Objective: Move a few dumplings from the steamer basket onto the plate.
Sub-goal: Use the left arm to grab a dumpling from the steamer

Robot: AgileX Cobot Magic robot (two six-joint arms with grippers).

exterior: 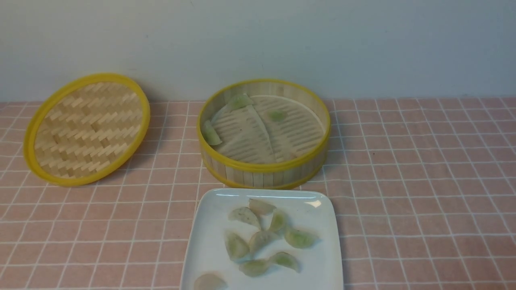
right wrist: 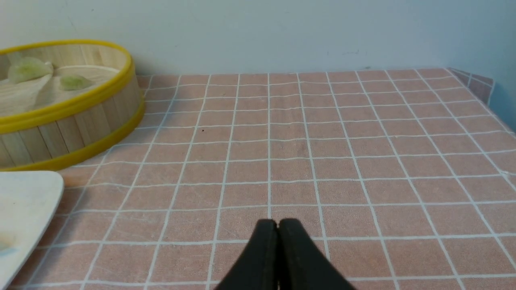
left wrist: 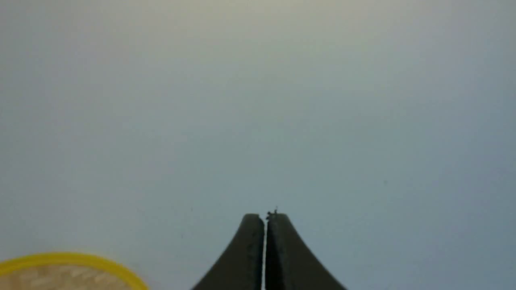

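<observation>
step: between picks, possibly finished | dumplings [exterior: 300, 238]: most on plate [exterior: 322, 266], three in steamer basket [exterior: 258, 175] | left end effector [left wrist: 265, 219], right end effector [right wrist: 277, 225]: both closed, empty, clear of food | next: part one's jaws, reach into basket if more wanted

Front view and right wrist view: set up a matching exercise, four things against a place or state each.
Things:
1 woven lid
2 steamer basket
3 plate
4 right tool

Places or states:
A shut, holding nothing
B glossy white, nearest the front camera
C farthest left
D centre, slatted wall, a few dumplings inside

Pairs: 1-C, 2-D, 3-B, 4-A
</observation>
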